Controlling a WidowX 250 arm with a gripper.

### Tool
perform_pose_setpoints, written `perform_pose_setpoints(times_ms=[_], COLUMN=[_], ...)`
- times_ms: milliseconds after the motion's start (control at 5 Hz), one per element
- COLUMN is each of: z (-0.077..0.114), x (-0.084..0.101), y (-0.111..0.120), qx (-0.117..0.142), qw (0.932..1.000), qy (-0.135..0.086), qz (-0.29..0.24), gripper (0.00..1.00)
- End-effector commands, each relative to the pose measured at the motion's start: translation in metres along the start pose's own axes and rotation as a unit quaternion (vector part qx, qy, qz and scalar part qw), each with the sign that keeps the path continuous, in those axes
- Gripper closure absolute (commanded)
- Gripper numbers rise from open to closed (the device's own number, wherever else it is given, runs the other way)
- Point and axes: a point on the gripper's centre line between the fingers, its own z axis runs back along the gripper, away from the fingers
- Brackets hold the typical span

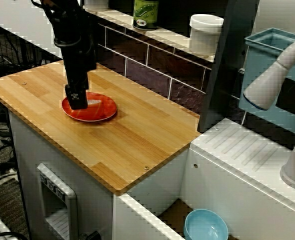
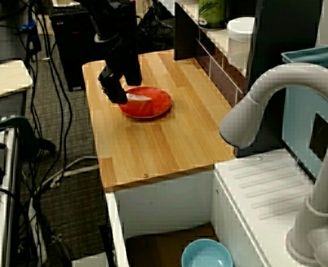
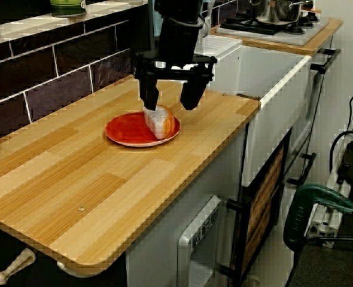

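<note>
A red plate (image 3: pixel 121 133) lies on the wooden counter (image 3: pixel 75 179), and a white and orange food piece (image 3: pixel 160 122) rests on its right part. My black gripper (image 3: pixel 169 107) hangs just over that piece in the low view along the counter. It is open, with one finger (image 3: pixel 149 95) at the piece's top left and the other apart to the right. In the view from above, the gripper (image 1: pixel 77 101) covers the left of the plate (image 1: pixel 105 114), with a sliver of the piece (image 1: pixel 95 102) showing. The view from behind the tap shows the gripper (image 2: pixel 117 94), the piece (image 2: pixel 139 97) and the plate (image 2: pixel 159 105).
A dark tiled wall with a ledge runs behind the counter, holding a green can (image 1: pixel 146 12) and a white jar (image 1: pixel 205 32). A grey tap (image 1: pixel 272 80), a teal bin (image 1: pixel 267 55) and a sink with a blue bowl (image 1: pixel 205 227) lie to the right. A stove with a pot (image 3: pixel 278 12) stands beyond.
</note>
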Motion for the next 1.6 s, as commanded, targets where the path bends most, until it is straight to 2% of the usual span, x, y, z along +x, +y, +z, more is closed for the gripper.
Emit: perform_pose_setpoints(times_ms=[0, 200, 600, 800, 1000, 1200, 1400], z=[-0.002, -0.011, -0.016, -0.016, -0.006, -0.007, -0.007], x=[0.01, 0.013, 0.014, 0.014, 0.014, 0.011, 0.009], y=[0.003, 0.006, 0.012, 0.015, 0.018, 0.017, 0.015], qx=[0.014, 0.019, 0.022, 0.011, 0.004, 0.002, 0.002], qw=[0.9998, 0.9997, 0.9995, 0.9991, 0.9994, 0.9991, 0.9991], qy=[-0.003, 0.003, 0.007, 0.02, 0.017, 0.023, 0.029], qz=[0.013, 0.015, 0.023, 0.035, 0.03, 0.035, 0.032], gripper=[0.0, 0.0, 0.0, 0.0, 0.0, 1.0, 1.0])
